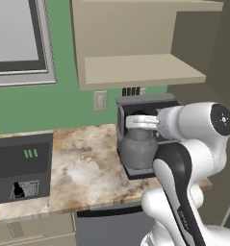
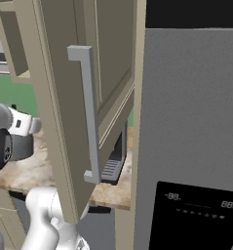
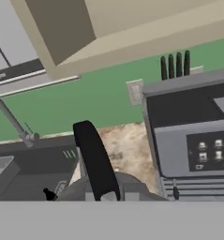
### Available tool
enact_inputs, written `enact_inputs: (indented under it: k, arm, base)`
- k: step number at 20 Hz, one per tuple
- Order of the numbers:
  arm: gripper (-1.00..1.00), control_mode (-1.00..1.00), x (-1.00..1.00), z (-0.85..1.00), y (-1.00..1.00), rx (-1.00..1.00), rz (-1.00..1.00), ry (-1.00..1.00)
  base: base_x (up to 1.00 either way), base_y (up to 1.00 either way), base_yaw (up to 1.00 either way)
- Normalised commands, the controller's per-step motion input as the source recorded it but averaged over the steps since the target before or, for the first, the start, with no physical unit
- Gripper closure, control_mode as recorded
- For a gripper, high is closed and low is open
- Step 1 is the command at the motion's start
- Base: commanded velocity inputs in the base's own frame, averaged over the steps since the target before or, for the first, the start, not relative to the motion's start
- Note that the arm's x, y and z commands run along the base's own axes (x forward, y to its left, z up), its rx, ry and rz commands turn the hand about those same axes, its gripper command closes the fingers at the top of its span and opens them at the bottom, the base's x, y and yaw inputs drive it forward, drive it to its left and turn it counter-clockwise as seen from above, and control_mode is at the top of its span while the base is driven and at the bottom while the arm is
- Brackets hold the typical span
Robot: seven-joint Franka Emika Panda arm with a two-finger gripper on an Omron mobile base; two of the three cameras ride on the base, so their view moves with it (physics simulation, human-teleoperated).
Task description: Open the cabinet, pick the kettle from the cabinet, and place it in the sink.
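With the cabinet (image 2: 79, 122) door swung open, I am holding the kettle (image 1: 138, 146) by its arched handle in clenched fingers (image 1: 141, 121) above the worktop's (image 1: 87, 168) right end, the sink (image 1: 20, 166) still awaiting it.

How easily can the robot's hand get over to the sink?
Probably yes. The gripper, shut on the kettle, hangs by the coffee machine, and just bare counter lies between it and the sink.

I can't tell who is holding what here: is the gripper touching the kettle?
Touching. In the hand view the kettle's black arched handle rises from between the fingertips of the shut gripper; in the left base view the kettle hangs under the hand.
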Motion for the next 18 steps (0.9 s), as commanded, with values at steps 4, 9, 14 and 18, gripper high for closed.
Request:
enact_inputs:
  k: [4, 9, 14, 18]
  arm:
    - [1.0, -1.0, 0.01, -0.42, 0.2, 0.01, 0.0, 0.0]
    - [1.0, -1.0, 0.07, -0.44, 0.18, 0.03, 0.0, -0.02]
    - [1.0, -1.0, 0.11, -0.45, 0.16, 0.03, 0.0, -0.07]
    - [1.0, -1.0, 0.21, -0.44, 0.02, 0.02, 0.0, -0.06]
  base:
    - [0.0, 0.0, 0.0]
    - [0.0, 0.0, 0.0]
    - [0.0, 0.0, 0.0]
    - [0.0, 0.0, 0.0]
